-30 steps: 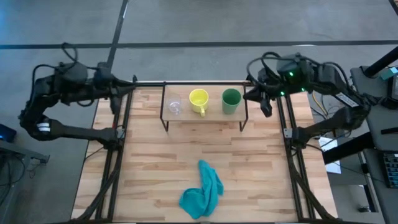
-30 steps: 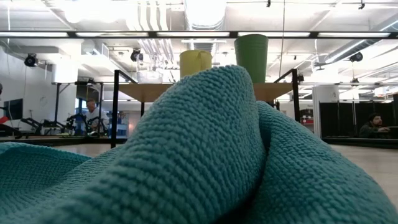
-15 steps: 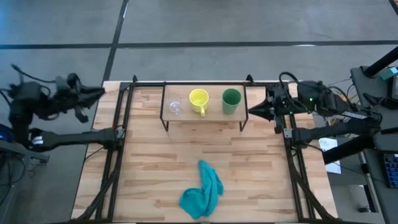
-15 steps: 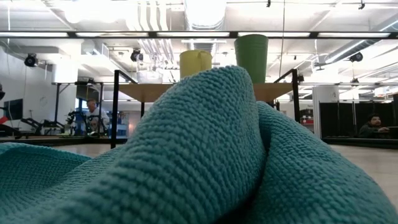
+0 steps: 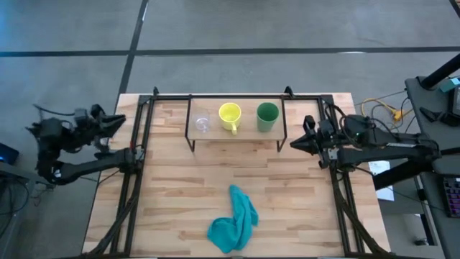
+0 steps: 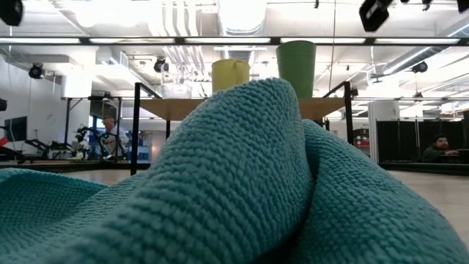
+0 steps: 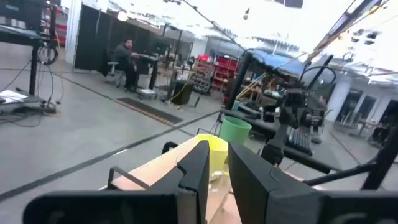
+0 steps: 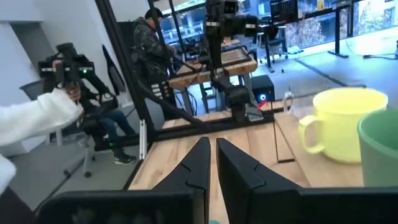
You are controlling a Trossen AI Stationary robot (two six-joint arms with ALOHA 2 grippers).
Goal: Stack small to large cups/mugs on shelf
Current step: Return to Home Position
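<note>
Three vessels stand in a row on the low wooden shelf (image 5: 237, 134) at the table's far side: the clear glass cup (image 5: 202, 123) on the left, the yellow mug (image 5: 229, 115) in the middle, the green cup (image 5: 267, 115) on the right. In the low view the yellow mug (image 6: 230, 74) and the green cup (image 6: 296, 58) show above the cloth. My left gripper (image 5: 119, 120) hovers off the table's left edge, open and empty. My right gripper (image 5: 294, 144) hangs right of the shelf, shut and empty, pointing toward the table's left. The right wrist view shows the yellow mug (image 8: 341, 124) and the green cup (image 8: 380, 146).
A crumpled teal cloth (image 5: 234, 219) lies near the table's near edge and fills most of the low view (image 6: 234, 183). Black frame rails (image 5: 136, 180) run along both sides of the table. People sit and stand in the room beyond, one with a white sleeve (image 8: 34, 118).
Both arms have drawn back from the shelf. My left gripper moved from the table's far left corner out past the table's left edge and toward the near side. My right gripper moved from beside the green cup toward the near side. The cups stayed put.
</note>
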